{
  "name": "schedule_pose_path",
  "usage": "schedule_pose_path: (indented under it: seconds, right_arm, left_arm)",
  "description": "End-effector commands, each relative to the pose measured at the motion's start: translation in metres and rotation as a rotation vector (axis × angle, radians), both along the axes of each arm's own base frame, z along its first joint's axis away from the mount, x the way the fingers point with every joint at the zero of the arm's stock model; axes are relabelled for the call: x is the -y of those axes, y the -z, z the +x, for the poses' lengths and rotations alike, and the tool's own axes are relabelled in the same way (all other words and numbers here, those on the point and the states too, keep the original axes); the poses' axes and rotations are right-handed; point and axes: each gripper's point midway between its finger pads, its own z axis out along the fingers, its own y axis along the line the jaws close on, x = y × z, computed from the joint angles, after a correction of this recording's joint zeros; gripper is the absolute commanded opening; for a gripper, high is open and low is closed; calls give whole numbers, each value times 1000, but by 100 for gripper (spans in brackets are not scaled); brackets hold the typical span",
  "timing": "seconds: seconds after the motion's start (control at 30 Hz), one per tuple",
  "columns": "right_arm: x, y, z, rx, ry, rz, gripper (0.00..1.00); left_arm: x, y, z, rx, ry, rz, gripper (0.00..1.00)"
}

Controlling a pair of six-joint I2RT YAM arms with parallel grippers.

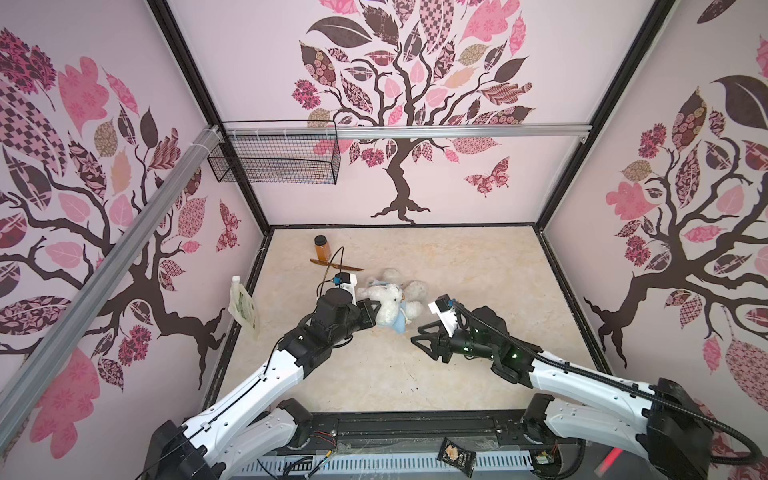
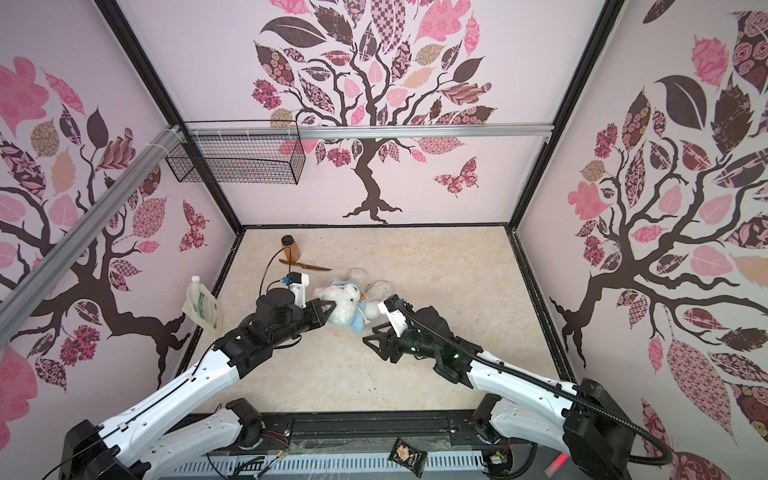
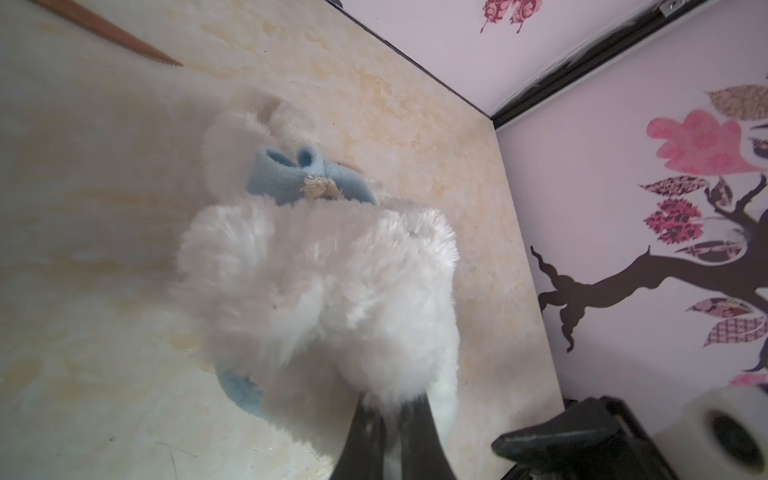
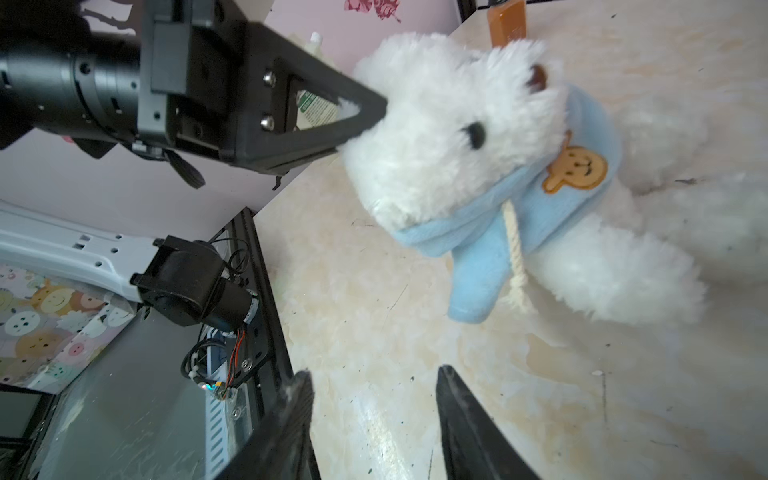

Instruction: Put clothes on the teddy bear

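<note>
- The left gripper (image 4: 374, 112) is clamped on head fur of the white fluffy teddy bear (image 4: 436, 137), which lies at its tips.
- The right gripper (image 4: 376, 374) gapes empty, with the bear just ahead.
- The light blue fleece hooded shirt (image 4: 552, 216) sits bunched at the neck; the next move is probably to pull its hem down.

Teddy bear (image 4: 449, 137): long white plush pile, fluffy, matt.
Shirt (image 4: 552, 208): pale blue fleece, soft nap. Orange patch (image 4: 575, 168) is smooth with a stitched edge. Cord (image 4: 513, 249) is rough cream twisted rope.
Desk (image 1: 457, 270): cream marbled sheet, faint sheen, scuffed and speckled.
Left claw (image 4: 374, 110): matt black plastic, with bright metal screws (image 4: 268, 77).
Wire basket (image 1: 274, 162), upper left of frame: thin black metal mesh.
</note>
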Motion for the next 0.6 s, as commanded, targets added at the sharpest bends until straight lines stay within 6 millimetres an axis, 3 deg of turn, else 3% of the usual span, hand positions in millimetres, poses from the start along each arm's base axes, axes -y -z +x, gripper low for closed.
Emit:
schedule_pose_path:
  seconds: [0.0,0.23,0.4,0.57]
  right_arm:
    - [-18,-18,-1,9,-8,84,50]
    - [-36,-4,13,-36,14,101,47]
    - [-39,17,41,-44,134,30,43]
    - [-44,17,58,-10,189,31,43]
  left_arm:
    - [4,-10,0,-57,-59,-154,0]
    - [14,-12,-2,-85,-25,-196,0]
    - [20,-13,-4,-103,-6,-238,0]
    - [25,-15,-5,-111,21,-249,0]
